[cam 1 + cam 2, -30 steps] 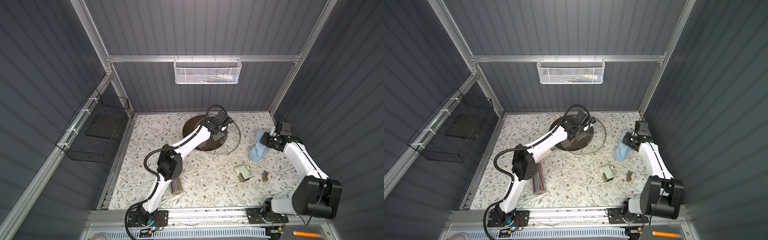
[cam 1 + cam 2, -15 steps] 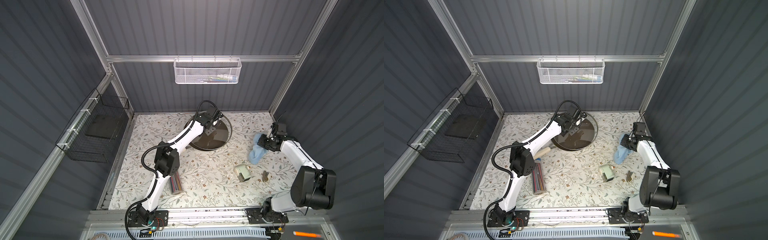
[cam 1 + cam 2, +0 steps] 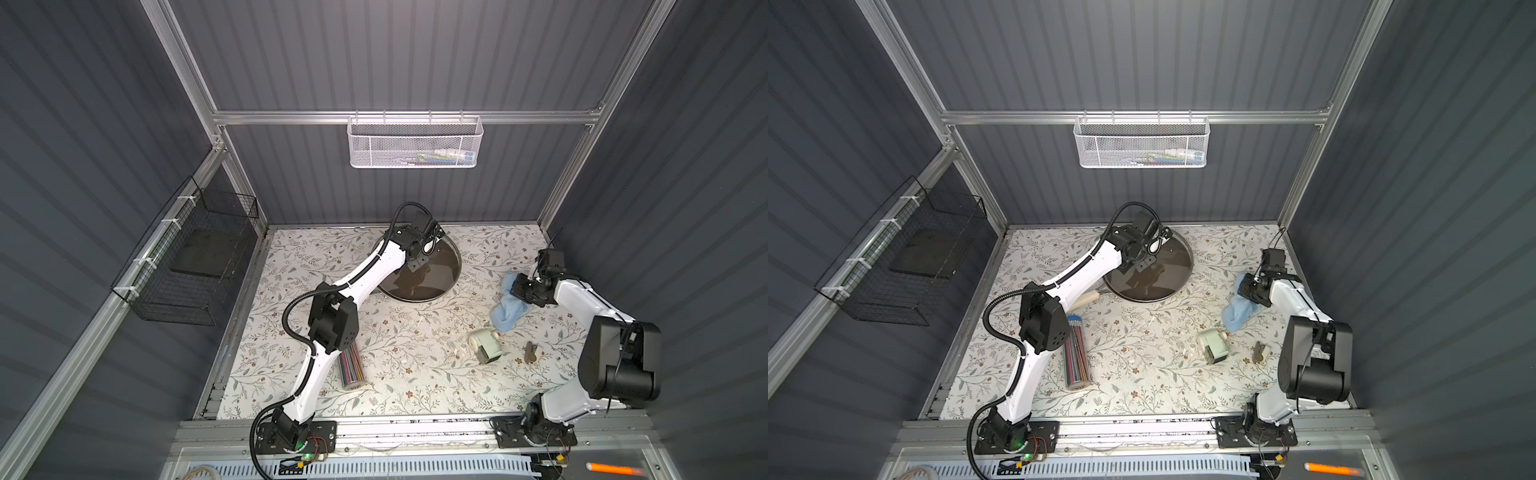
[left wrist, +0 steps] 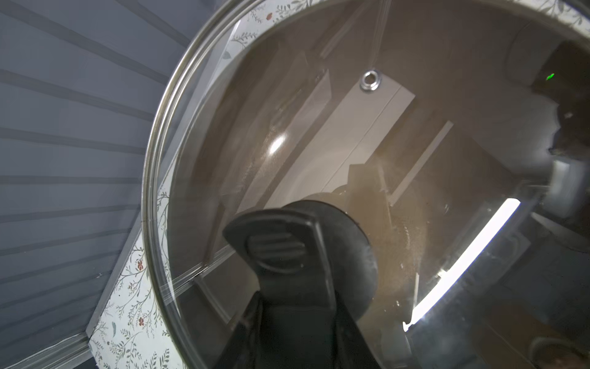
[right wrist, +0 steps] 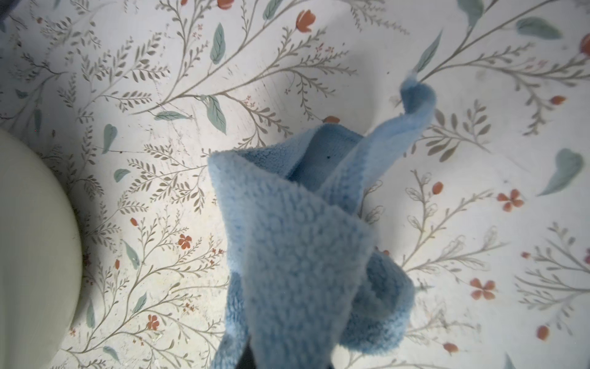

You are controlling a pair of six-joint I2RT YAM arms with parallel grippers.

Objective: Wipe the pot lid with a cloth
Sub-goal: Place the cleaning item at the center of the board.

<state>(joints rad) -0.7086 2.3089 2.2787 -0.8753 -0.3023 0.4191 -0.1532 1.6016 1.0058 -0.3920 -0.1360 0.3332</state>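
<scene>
The floral table (image 3: 415, 374) spread under both my arms; at its far side the lid (image 3: 440, 276) hung tilted over the dark pan (image 3: 1090, 298), whose cream grip showed beside my left arm; my left gripper (image 3: 419, 262) was closed part-way around the lid's black handle (image 4: 297, 255), and the glass filled the left wrist view; well apart, near the right wall, my right gripper (image 3: 523, 291) was clamped tight on the cloth (image 3: 509, 313), which drooped from it in loose blue folds; whether its low end touched the table I could not tell; just beside that end lay a pale green roll (image 3: 486, 345); a small brown piece (image 3: 531, 352) sat near the roll
</scene>
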